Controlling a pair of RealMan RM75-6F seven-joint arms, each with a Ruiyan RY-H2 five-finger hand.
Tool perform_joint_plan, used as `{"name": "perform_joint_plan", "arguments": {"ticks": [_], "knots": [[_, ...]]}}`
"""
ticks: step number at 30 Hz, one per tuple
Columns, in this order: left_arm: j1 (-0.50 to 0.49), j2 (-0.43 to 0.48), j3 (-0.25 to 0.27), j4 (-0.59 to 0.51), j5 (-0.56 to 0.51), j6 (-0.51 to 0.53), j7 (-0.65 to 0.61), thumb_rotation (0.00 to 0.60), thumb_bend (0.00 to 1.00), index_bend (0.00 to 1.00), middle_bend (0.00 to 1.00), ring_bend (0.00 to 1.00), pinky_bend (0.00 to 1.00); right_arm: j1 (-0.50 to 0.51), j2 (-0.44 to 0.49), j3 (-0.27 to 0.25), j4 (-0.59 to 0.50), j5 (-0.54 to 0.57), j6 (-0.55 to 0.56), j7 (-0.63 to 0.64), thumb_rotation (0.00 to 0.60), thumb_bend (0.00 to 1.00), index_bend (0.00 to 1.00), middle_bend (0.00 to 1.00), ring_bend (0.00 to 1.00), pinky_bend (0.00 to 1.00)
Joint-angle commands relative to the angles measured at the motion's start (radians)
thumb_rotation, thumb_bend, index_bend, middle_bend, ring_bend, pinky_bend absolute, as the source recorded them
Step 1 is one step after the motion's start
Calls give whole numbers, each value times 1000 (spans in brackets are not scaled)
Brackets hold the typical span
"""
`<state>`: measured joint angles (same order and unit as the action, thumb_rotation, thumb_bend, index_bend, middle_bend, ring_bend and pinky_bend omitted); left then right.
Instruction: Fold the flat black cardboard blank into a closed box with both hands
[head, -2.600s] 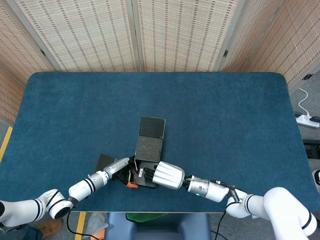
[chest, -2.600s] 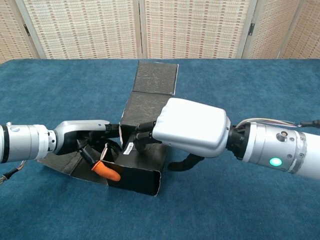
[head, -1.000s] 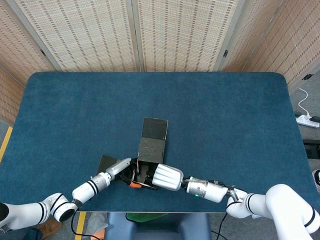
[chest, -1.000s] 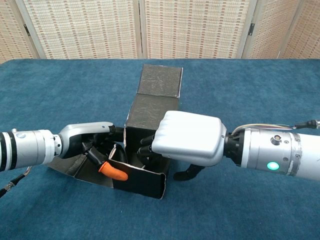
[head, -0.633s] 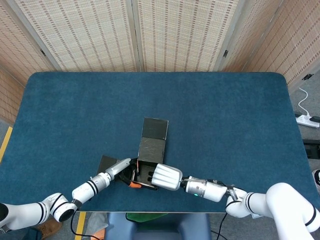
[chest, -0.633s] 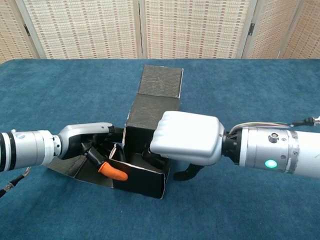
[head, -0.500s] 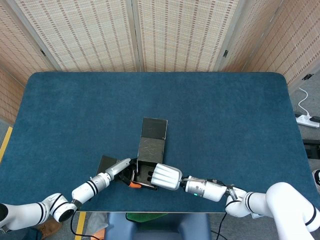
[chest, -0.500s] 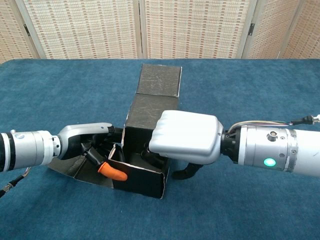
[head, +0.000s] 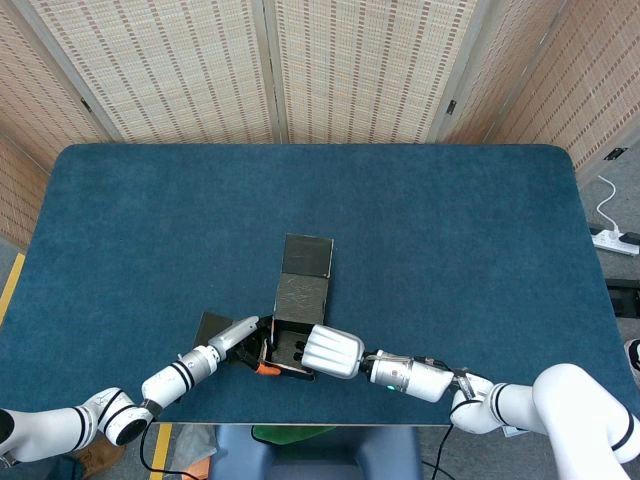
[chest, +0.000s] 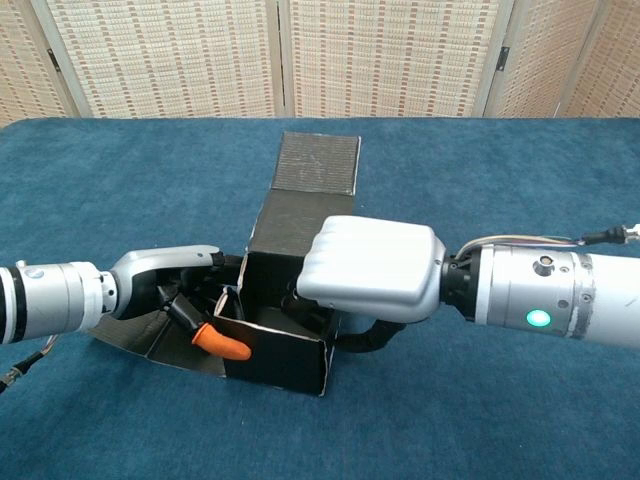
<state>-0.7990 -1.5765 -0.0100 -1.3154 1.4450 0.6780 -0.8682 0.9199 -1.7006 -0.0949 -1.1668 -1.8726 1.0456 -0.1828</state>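
Black cardboard blank (chest: 290, 300), half-folded, open-topped.

Both arms are showing silver-white casings; right hand (chest: 368, 268) grey-shelled, left hand (chest: 175, 285) carrying an orange fingertip.

Black cardboard blank (chest: 283, 352), half-folded into an open-topped box, lid flap (chest: 317, 162) flat behind, near table edge.
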Motion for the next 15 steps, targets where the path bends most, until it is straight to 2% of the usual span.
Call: {"name": "perform_joint_plan", "arguments": {"ticks": [1,8,10,12,15], "knots": [[2,-1,-1,0,-4,-1,4,599,178,270,294,463,464,-3,-1,-3,7,-3,9,8,600,295,1000,1000,837,1000],[7,1,-8,-9,-12,-1,19,600,180,271,294,462,465,-7,-2,-9,20,-13,23,11,600,295,1000,1000,845,1000],[11,1,-11,-10,-18,3,30,600,180,266,289,462,466,-8,5,-8,19,-15,32,12,600,295,985,970,838,1000],[14,0,-15,-11,-26,5,42,599,180,249,274,462,466,-10,14,-7,18,-20,44,7,600,284,881,860,830,1000],[18,-1,-23,-16,-39,7,62,599,180,203,239,462,466,-15,27,-6,17,-26,55,-19,600,195,629,642,824,1000]]}}
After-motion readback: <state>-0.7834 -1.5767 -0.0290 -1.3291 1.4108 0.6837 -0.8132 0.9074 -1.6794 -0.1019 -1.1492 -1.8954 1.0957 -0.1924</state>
